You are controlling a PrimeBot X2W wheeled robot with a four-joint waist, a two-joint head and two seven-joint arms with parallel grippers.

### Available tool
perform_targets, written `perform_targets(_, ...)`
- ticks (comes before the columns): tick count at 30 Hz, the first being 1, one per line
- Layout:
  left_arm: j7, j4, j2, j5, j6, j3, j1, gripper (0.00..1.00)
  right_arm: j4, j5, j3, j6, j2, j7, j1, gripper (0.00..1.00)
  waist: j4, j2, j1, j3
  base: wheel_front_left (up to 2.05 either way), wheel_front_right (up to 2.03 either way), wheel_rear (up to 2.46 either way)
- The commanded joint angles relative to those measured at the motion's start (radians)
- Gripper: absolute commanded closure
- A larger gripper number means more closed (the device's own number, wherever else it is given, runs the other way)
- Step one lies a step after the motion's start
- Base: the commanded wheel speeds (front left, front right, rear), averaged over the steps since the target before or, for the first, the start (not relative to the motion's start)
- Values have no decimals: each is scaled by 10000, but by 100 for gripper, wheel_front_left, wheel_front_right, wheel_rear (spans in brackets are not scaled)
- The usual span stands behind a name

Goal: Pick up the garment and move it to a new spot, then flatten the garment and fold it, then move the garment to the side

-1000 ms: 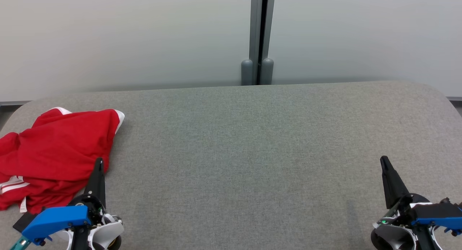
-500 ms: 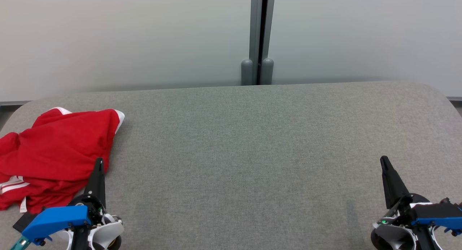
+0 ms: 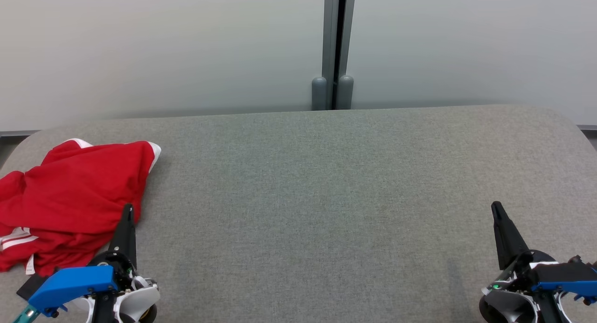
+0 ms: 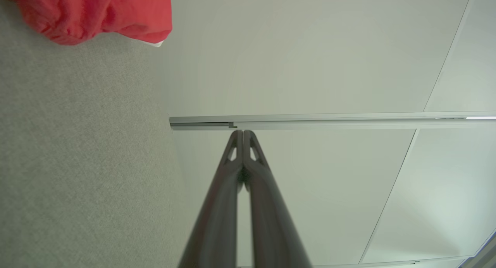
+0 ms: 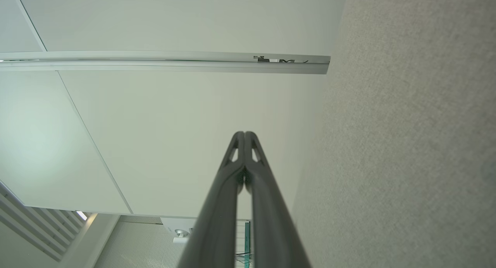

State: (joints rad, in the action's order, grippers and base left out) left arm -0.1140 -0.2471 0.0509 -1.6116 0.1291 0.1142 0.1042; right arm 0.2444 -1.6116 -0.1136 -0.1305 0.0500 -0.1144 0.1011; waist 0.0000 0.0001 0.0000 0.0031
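While both arms are hanging over the near edge of the counter [image 3: 326, 197], the garment [image 3: 74, 197] is lying crumpled at the counter's left end, running past the left border of the head view. It is red, and it is showing white trim at its far corner and white stripes along its near left part. It is lying loosely bunched, with several folds crossing its upper surface.

The left gripper [image 3: 128, 207] is pointing away from the robot at the lower left of the head view. Its jaws are pressing together, with no cloth between them. In the head view its tip is showing against the near right edge of the garment. In the left wrist view the left gripper [image 4: 243, 132] is pointing toward the wall, and the garment [image 4: 97, 12] is lying ahead and off to one side, apart from the fingers.

The right gripper [image 3: 496, 205] is pointing the same way at the lower right, over bare gray fabric and well apart from the garment. Its jaws are also pressing together and are pinching nothing, as the right wrist view is confirming at the tip of the right gripper [image 5: 244, 133].

Behind the counter, pale wall panels [image 3: 163, 47] are meeting at a gray post [image 3: 333, 33].
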Motion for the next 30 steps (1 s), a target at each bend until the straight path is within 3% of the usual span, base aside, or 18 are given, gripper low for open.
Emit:
perform_targets(1, -31, 46, -25, -29, 33, 4, 93, 100, 15, -28, -10, -4, 2, -20, 144, 100, 0, -1, 0, 0, 0, 0, 0)
perform_targets(30, -31, 46, -25, -28, 33, 4, 93, 100, 15, -28, -10, -4, 2, -20, 145, 100, 0, -1, 0, 0, 0, 0, 0)
